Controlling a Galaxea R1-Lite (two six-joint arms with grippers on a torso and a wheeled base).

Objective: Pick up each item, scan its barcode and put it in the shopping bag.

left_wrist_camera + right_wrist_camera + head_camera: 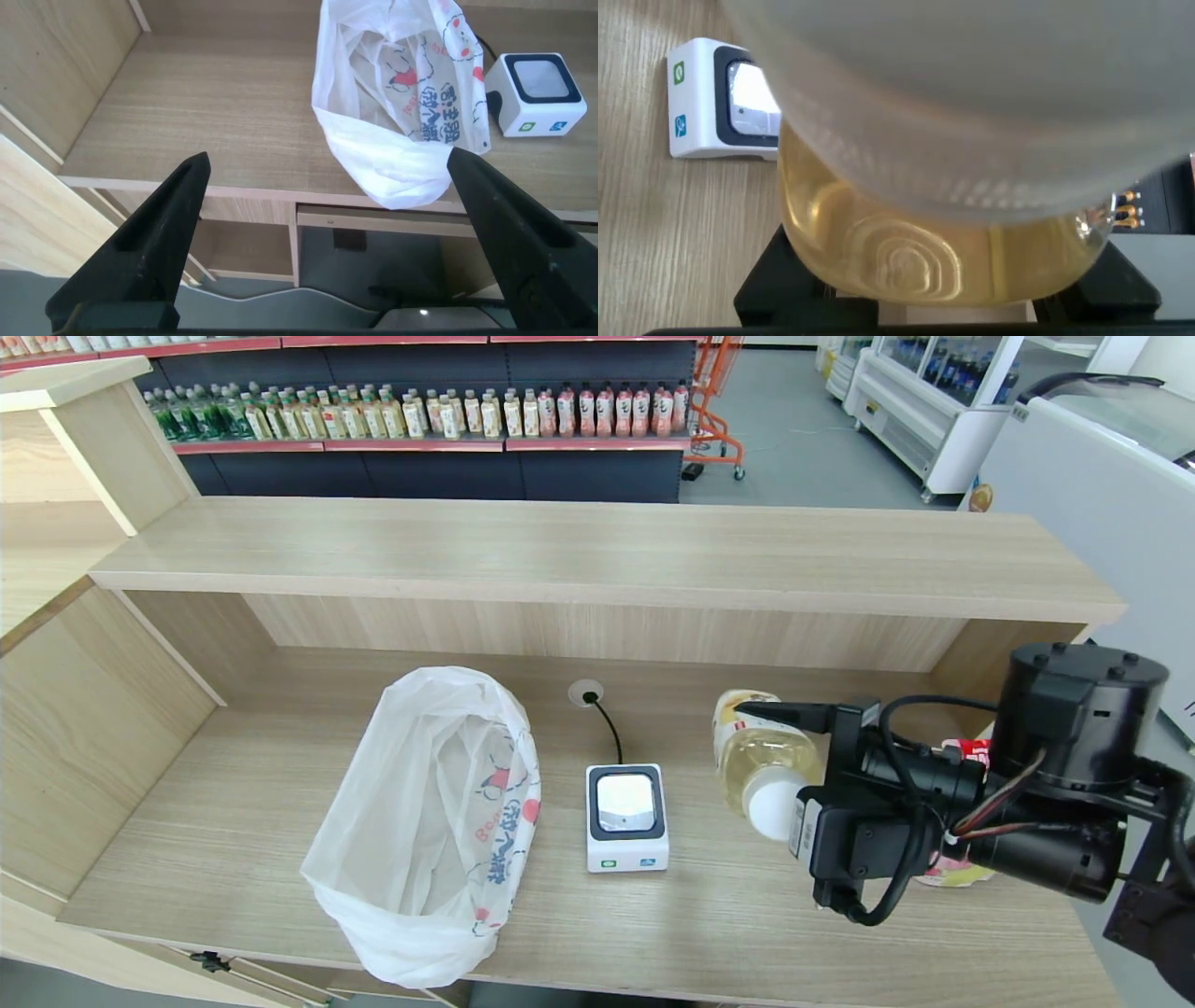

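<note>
The scanner [626, 817] sits mid-desk, a white box with its glass window facing up. A black cable [611, 733] runs from its back to a round port [585, 692] in the desk [233, 821], behind the scanner. The desk is pale wood-grain laminate, walled at both ends. Behind the scanner a back panel rises to a long ledge [597, 546] of the same wood.

Just left of the scanner the bag [429, 821] stands open. It is thin white plastic with red and blue print, and its bottom sags over the desk's front edge.

Just right of the scanner is the bottle [761, 761], clear with yellow liquid, lying on its side with the white cap toward the robot. The right gripper [761, 747] is clamped on it, one black finger over the top and the bottle's body wedged between both in the right wrist view. I cannot tell whether the bottle touches the desk. Farther right of the scanner a red and pink packet [966, 749] lies mostly hidden behind the arm.

The left gripper [327, 243] hangs in front of the desk, left of the scanner and past the bag, fingers [140, 252] spread wide with nothing in them.

Beyond the ledge, far behind the scanner, a dark shelf [429, 415] carries a row of drink bottles above grey floor [803, 448]. An orange cart [714, 401] stands beside it, and white freezers [934, 392] stand to the right.
</note>
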